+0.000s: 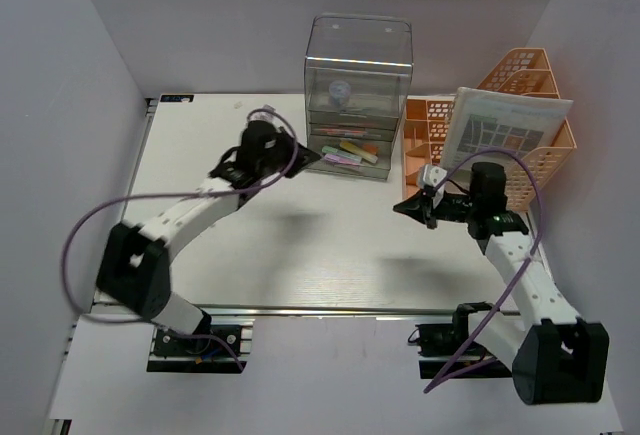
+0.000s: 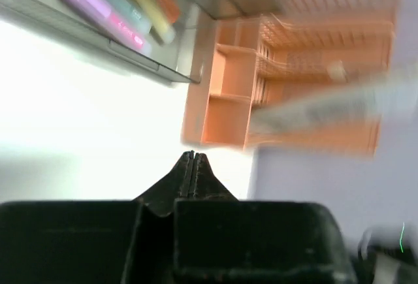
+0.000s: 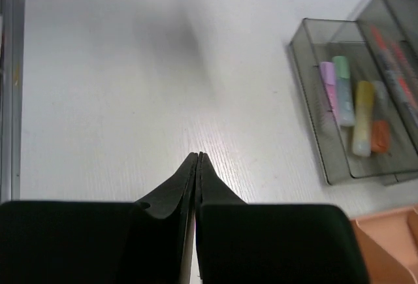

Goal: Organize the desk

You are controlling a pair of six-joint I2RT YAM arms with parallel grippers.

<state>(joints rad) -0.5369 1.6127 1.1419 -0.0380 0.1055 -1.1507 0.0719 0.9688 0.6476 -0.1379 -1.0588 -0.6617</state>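
The desk [image 1: 300,255] is a white tabletop with a metal rail [image 1: 320,311] along its front edge. My left gripper [image 1: 303,156] hovers at the back middle, right beside the pulled-out bottom drawer [image 1: 345,151] of a clear drawer box [image 1: 358,65]. In the left wrist view the left gripper [image 2: 191,156] is shut with nothing in it. My right gripper [image 1: 402,205] hangs over the desk to the right of centre. Seen from the right wrist, this gripper [image 3: 198,157] is shut and empty above bare desk [image 3: 117,88].
The open drawer [image 3: 356,114] holds several pastel highlighters [image 2: 111,3]. An orange mesh tray rack [image 1: 500,120] stands at the back right with a printed sheet [image 1: 508,130] leaning against it. The rack [image 2: 287,81] looks blurred in the left wrist view. Grey walls close in three sides.
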